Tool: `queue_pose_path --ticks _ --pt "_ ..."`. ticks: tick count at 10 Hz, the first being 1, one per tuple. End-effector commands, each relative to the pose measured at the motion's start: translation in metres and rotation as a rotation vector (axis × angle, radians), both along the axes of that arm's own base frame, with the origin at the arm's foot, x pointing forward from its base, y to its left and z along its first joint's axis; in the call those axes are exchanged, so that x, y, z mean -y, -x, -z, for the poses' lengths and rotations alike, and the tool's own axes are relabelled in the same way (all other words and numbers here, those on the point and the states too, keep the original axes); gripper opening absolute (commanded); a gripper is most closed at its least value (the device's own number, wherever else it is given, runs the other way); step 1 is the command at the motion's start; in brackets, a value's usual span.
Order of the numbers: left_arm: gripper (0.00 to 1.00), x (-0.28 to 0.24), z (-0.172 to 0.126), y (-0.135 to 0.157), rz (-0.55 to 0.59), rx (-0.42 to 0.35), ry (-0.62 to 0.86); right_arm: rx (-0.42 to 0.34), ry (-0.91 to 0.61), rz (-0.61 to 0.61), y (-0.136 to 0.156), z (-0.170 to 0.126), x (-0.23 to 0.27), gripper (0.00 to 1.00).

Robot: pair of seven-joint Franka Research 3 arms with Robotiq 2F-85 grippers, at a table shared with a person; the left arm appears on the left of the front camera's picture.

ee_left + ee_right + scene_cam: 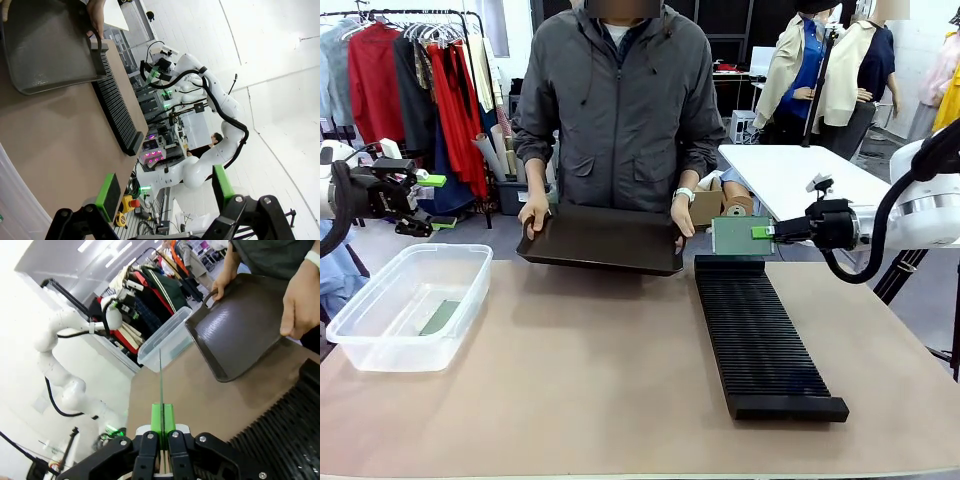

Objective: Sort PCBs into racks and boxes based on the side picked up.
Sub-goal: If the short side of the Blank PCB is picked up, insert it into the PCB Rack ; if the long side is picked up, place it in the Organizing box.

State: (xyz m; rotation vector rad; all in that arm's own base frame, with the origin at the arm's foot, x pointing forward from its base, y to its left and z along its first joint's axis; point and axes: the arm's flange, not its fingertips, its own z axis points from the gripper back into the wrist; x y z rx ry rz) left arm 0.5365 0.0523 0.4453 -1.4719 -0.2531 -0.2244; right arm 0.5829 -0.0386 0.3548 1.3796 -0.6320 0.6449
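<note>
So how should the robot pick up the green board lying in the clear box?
Probably from straight above, into the open tub: the PCB lies flat on its floor with walls all round. Pinch across its two long edges, the narrower way.

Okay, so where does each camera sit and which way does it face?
Front view: fixed between the arms, facing across the table at the person holding the black tray; left gripper at picture left, right gripper at right, gripping a PCB.
Left wrist view: on that wrist, looking past its open fingers over the rack toward the right arm.
Right wrist view: on that wrist, looking along the edge-on PCB toward the clear tub and left arm.
Shared: both wrist views show the tray and rack.
</note>
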Motion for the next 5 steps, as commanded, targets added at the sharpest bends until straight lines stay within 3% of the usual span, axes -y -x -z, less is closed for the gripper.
queue_pose_path --ticks 1,2,3,5 --pt "0.96 0.000 -0.002 0.003 -0.001 0.003 -0.010 0.140 0.062 -0.004 -0.009 0.007 0.020 0.00" --pt "0.96 0.000 -0.002 0.003 -0.001 0.003 -0.010 0.201 0.093 0.022 -0.015 0.015 0.029 0.00" --pt "0.96 0.000 -0.002 0.003 -0.001 0.003 -0.010 0.205 0.083 0.019 -0.021 0.024 0.036 0.00" --pt "0.96 0.000 -0.002 0.003 -0.001 0.003 -0.010 0.317 0.000 0.028 -0.034 0.042 0.045 0.00"
